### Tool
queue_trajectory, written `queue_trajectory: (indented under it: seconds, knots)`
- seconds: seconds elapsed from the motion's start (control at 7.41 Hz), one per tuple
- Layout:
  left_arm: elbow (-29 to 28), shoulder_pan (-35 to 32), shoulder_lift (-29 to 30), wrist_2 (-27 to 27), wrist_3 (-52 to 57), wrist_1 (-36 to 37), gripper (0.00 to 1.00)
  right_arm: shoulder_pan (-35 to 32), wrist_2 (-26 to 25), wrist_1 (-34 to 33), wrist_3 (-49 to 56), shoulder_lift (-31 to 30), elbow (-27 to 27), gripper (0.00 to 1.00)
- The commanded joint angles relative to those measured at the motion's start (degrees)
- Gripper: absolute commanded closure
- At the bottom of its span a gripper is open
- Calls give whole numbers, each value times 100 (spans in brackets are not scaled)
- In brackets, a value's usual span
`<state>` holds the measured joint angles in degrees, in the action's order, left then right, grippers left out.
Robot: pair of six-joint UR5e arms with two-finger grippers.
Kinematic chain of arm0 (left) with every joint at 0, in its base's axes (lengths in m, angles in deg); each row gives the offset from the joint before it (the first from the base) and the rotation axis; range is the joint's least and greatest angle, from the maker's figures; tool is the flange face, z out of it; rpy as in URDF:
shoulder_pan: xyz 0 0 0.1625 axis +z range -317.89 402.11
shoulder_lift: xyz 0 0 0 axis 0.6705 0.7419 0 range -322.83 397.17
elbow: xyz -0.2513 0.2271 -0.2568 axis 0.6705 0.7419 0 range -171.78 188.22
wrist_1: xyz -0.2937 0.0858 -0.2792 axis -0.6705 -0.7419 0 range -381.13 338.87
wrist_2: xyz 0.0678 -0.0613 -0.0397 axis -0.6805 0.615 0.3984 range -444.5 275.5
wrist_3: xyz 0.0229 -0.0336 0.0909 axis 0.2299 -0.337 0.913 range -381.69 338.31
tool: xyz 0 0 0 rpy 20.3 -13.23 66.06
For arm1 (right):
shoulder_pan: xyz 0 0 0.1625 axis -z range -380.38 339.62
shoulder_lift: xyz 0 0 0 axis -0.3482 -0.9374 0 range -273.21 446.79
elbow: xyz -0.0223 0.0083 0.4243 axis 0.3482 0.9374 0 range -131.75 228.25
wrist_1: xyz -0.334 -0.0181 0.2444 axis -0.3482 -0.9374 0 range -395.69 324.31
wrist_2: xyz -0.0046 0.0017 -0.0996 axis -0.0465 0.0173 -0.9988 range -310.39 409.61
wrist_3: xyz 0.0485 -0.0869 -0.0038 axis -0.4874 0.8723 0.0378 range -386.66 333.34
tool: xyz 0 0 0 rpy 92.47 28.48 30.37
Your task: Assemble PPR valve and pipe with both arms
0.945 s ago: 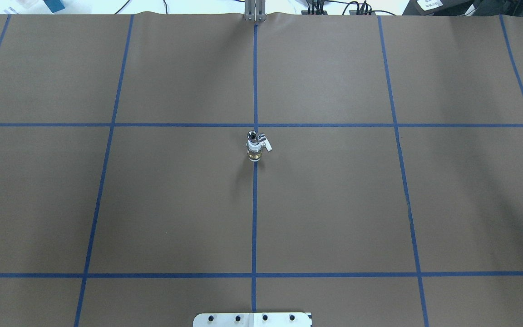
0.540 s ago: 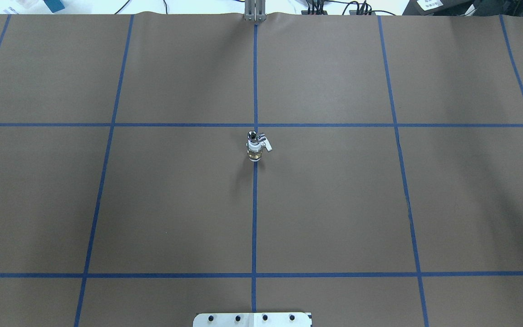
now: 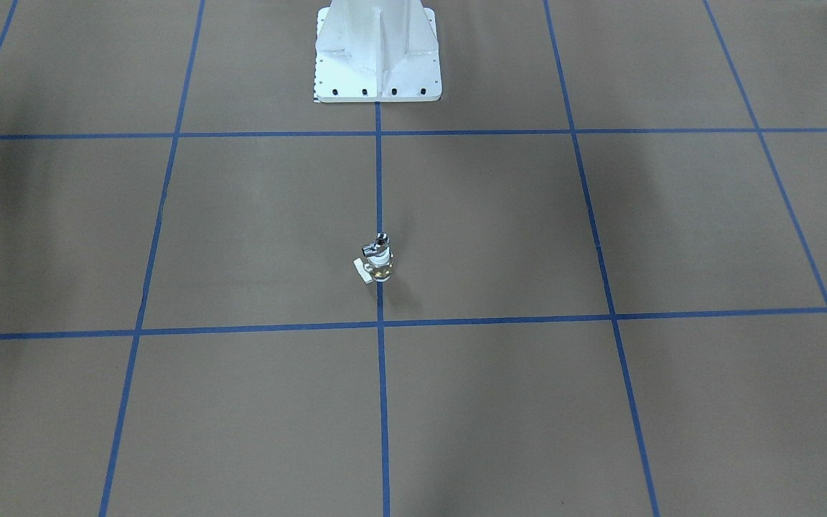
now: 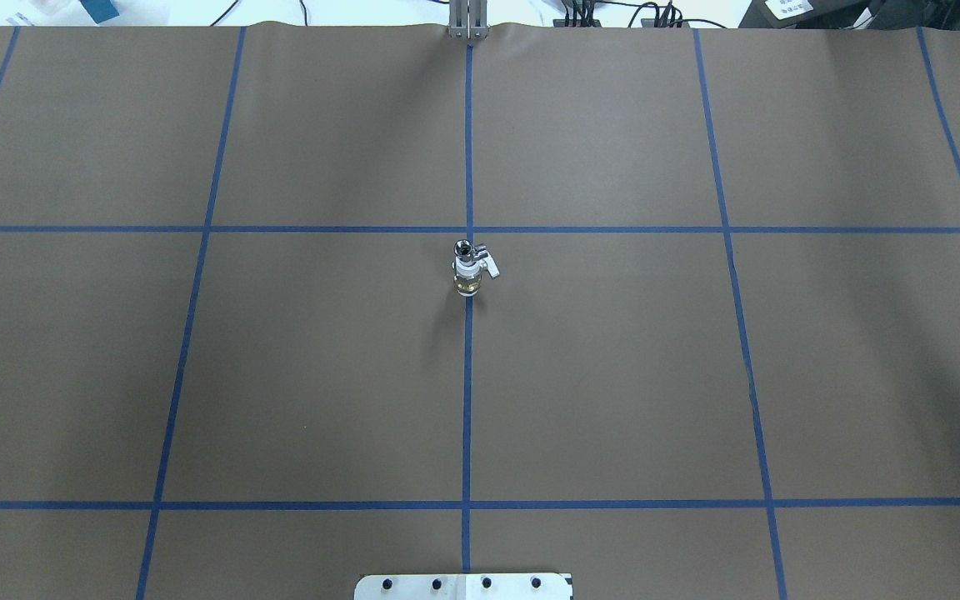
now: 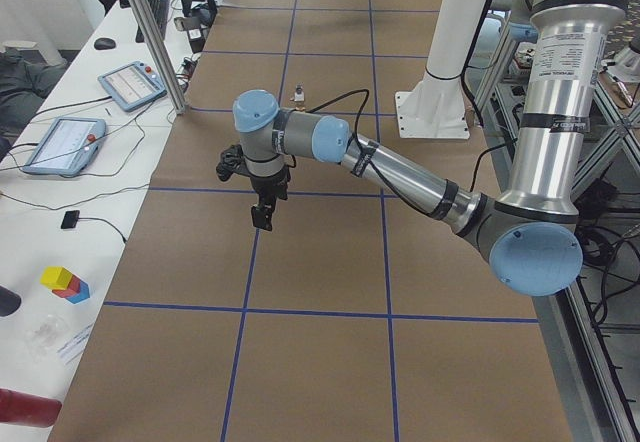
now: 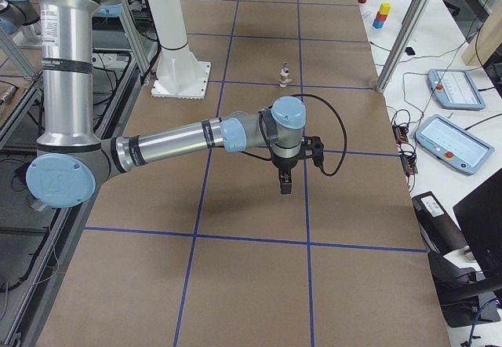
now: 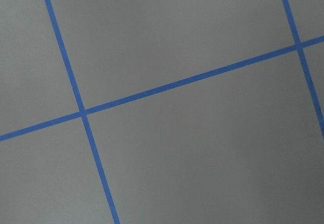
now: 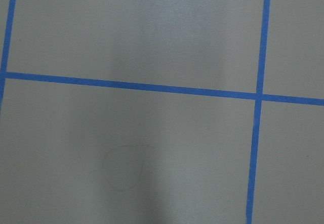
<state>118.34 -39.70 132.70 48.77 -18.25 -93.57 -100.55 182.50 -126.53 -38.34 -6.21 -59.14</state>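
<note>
The left pincer [image 5: 263, 220] hung, fingers down, above the tabletop [image 4: 613, 375], holding nothing. Whether it was released or clenched cannot be told: the front-facing view caught only a black sliver of it at the frame edge. The right pincer [image 6: 284, 188] hung the same way, also with nothing in it. It appeared only in the side view, so its state cannot be told either.

The PPR valve [image 4: 468, 277] stood upright midway between them, well apart from both. The left pincer lay far out on the valve's one side and the right pincer far out on the other. The chrome pipe [image 4: 463, 247] sat on top of the valve's white collar, touching it, and the valve's small white tab stuck out sideways.

The valve stood on the centre line of blue tape [image 4: 467, 400], which divided the brown paper-covered tabletop into large squares. A tape crossing lay just beyond the valve, on the side away from the white pedestal base [image 4: 463, 586]. Both wrist cameras showed only brown paper and tape lines.

Farther from the valve, past the long side of the tabletop opposite the pedestal, stood a white bench. It held grey control tablets [image 6: 451, 86] with trailing cables and a stack of coloured blocks [image 5: 65, 282].
</note>
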Motion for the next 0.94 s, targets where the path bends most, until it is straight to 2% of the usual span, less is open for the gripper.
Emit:
queue_trajectory:
  seconds: [0.0,0.81]
  knots:
    - [-9,-46,-43,15,8,-7,0,-173,26,-13,78,-156,-19,0]
    - [-69,-37,-61,-11,165,1,0,-367,18,-4,210,-403,-159,0]
